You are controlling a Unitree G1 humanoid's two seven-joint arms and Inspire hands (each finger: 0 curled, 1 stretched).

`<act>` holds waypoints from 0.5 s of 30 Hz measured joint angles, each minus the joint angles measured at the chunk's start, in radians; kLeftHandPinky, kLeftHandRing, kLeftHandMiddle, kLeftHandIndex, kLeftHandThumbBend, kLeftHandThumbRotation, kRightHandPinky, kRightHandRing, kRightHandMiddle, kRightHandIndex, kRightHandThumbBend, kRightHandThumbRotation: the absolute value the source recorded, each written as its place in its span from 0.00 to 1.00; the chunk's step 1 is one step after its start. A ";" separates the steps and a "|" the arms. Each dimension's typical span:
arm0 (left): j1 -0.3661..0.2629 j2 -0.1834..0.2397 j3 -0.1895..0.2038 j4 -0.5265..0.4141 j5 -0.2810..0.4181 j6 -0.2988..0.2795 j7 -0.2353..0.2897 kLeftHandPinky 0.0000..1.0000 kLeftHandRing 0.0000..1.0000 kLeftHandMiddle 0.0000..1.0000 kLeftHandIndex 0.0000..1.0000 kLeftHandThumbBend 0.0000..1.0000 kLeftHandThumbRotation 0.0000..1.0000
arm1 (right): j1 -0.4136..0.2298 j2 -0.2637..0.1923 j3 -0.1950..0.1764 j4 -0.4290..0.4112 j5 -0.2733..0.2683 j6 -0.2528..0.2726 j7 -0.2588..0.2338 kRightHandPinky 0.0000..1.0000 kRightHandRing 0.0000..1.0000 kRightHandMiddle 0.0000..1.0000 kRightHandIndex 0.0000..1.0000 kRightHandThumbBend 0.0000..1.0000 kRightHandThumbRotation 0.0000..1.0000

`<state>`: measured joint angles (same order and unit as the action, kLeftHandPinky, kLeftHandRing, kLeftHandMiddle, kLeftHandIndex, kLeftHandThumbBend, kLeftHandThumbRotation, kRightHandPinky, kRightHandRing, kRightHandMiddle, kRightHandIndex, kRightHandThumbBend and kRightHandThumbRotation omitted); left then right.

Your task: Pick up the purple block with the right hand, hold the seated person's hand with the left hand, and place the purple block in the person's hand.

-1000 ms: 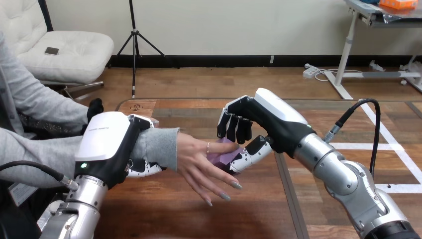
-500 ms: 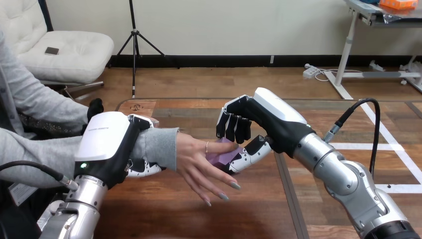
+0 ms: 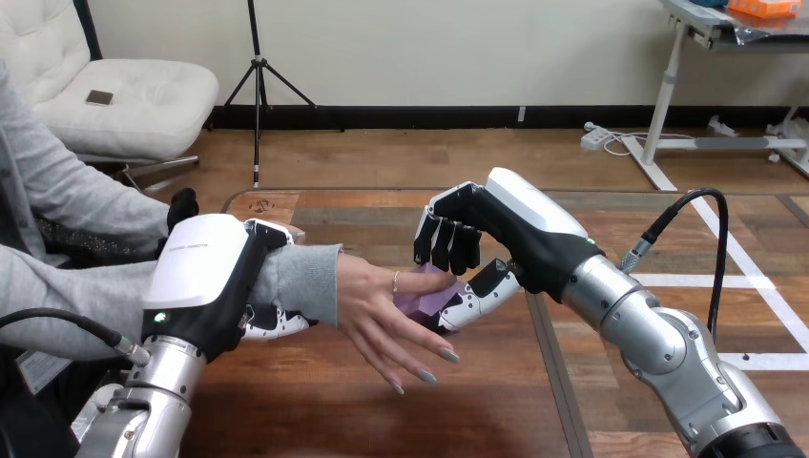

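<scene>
The right hand (image 3: 491, 234) is clamped on the purple block (image 3: 422, 296). Its black fingers (image 3: 444, 250) curl down over the block's top, and its thumb (image 3: 474, 298) presses in from underneath, on the side of the block turned away from the person's hand (image 3: 367, 301). The block touches the person's hand and sits tucked against the base of that hand's fingers, so both the robot and the person are on it. The person's hand is open, its fingers spread and slanting from the block toward the near edge of the bench (image 3: 315, 405); I cannot tell whether it rests on the wood. On the opposite side of the person's hand from the block, the left hand (image 3: 205, 277) is closed round the person's wrist, over the grey sleeve (image 3: 305, 281). Its white-shelled back lies on top, and its fingertips (image 3: 279, 324) show beneath the sleeve. The left arm's silver forearm (image 3: 143, 401) drops away from the person's hand to the view's bottom edge. The right arm's forearm (image 3: 658, 348) runs off from the block's far side.
</scene>
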<state>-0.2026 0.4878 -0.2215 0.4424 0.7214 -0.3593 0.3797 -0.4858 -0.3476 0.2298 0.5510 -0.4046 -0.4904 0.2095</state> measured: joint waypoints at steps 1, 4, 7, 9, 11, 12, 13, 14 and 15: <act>0.000 0.000 0.000 0.000 0.000 0.000 0.000 0.18 0.23 0.28 0.30 0.75 0.00 | 0.000 0.000 0.000 0.000 0.001 -0.001 0.000 0.30 0.33 0.37 0.38 0.90 0.00; 0.000 0.000 0.000 0.000 0.000 0.000 0.000 0.18 0.23 0.28 0.30 0.75 0.00 | 0.000 0.000 0.000 0.000 0.002 -0.004 0.000 0.30 0.33 0.37 0.39 0.89 0.00; 0.000 0.000 0.000 0.000 0.000 0.000 0.001 0.18 0.23 0.28 0.30 0.75 0.00 | 0.000 0.000 0.000 0.000 0.002 -0.006 0.000 0.30 0.33 0.37 0.39 0.89 0.00; 0.000 0.000 0.000 0.000 0.000 0.000 0.003 0.18 0.23 0.28 0.29 0.75 0.00 | 0.000 0.000 0.000 0.000 0.002 -0.007 0.000 0.30 0.33 0.37 0.39 0.89 0.00; 0.000 0.000 0.000 0.000 0.000 0.000 0.006 0.18 0.23 0.28 0.29 0.75 0.00 | 0.000 0.000 0.000 0.000 0.002 -0.008 -0.001 0.30 0.33 0.37 0.39 0.89 0.00; 0.000 0.000 0.000 0.000 0.000 0.000 0.007 0.18 0.23 0.28 0.29 0.75 0.00 | 0.000 0.000 0.000 0.000 0.003 -0.008 -0.001 0.30 0.33 0.37 0.39 0.89 0.00; 0.000 0.000 0.000 0.000 -0.001 0.000 0.008 0.18 0.23 0.28 0.29 0.74 0.00 | 0.000 0.000 0.000 0.000 0.003 -0.009 -0.002 0.30 0.33 0.37 0.39 0.89 0.00; 0.000 0.000 0.000 0.000 -0.001 0.000 0.009 0.18 0.23 0.28 0.29 0.74 0.00 | 0.000 0.000 0.000 0.000 0.003 -0.010 -0.003 0.30 0.33 0.37 0.39 0.89 0.00; 0.000 0.000 0.000 0.000 -0.001 0.000 0.010 0.18 0.23 0.28 0.29 0.74 0.00 | 0.000 0.000 0.000 0.000 0.003 -0.011 -0.003 0.30 0.33 0.37 0.39 0.90 0.00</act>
<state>-0.2026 0.4877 -0.2212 0.4424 0.7206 -0.3596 0.3895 -0.4858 -0.3479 0.2298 0.5510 -0.4020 -0.5015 0.2061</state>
